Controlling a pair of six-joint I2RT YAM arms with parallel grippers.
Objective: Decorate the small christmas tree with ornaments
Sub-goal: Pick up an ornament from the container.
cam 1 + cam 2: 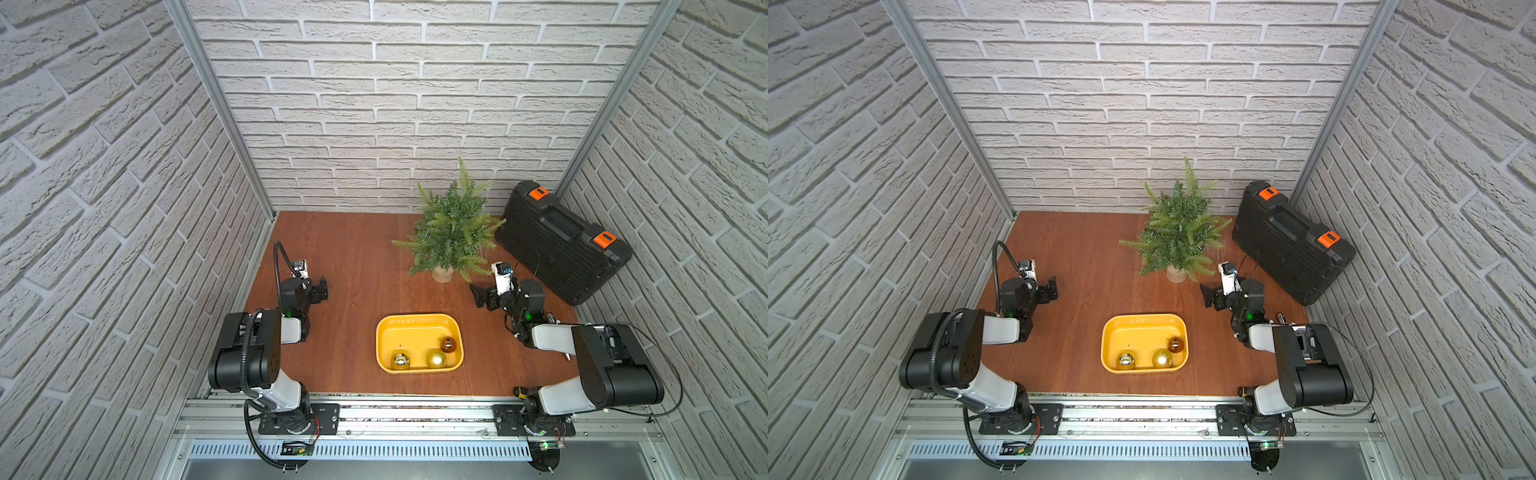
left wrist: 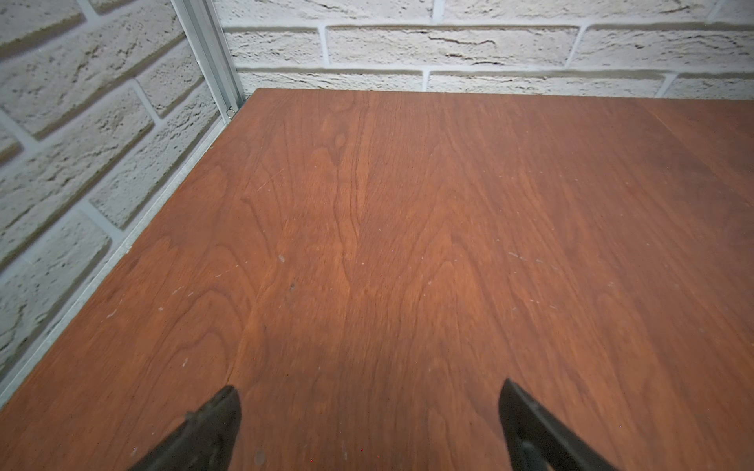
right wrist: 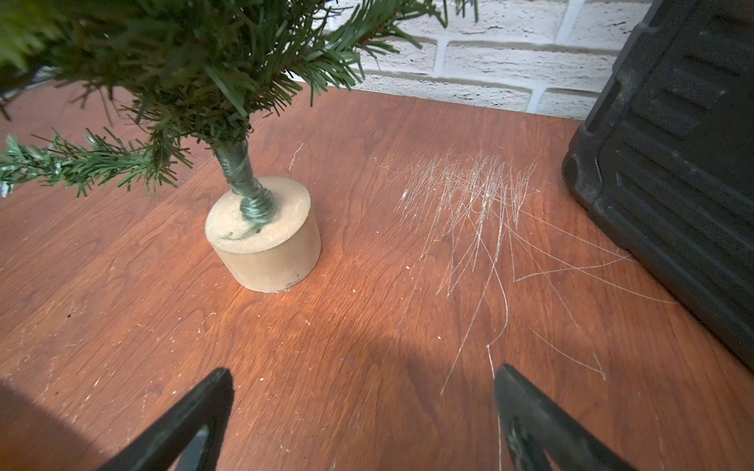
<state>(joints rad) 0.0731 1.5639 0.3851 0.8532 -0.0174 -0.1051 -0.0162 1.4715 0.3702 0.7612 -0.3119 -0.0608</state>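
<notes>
The small christmas tree (image 1: 451, 224) stands upright in its pale pot toward the back of the worktop (image 1: 353, 266), a little right of centre. Its branches are bare, and I can see no bauble hanging on it. The ornaments (image 1: 1162, 358) all lie nearer the front, in the yellow tray (image 1: 380, 338). The mirror-like pale gold bauble (image 1: 400, 360) and the satin gold bauble (image 1: 436, 358) sit along the tray's near wall. The smaller bronze bauble (image 1: 448, 344) is just behind the satin one, by the tray's right wall.

The right gripper (image 1: 478, 293) hangs near the tree's pot, between it and the tray. Its jaws are wide apart with nothing between them, and its wrist view looks at the pot and the scratched wood beside it. The left gripper (image 1: 320, 291) is over bare wood on the left, well apart from both tray and tree, also spread wide and empty. A black case (image 1: 561, 241) leans in the back right corner, just beside the tree.

As I read it, the job has not begun. Every bauble has yet to be lifted from the tray and hung on a branch.
</notes>
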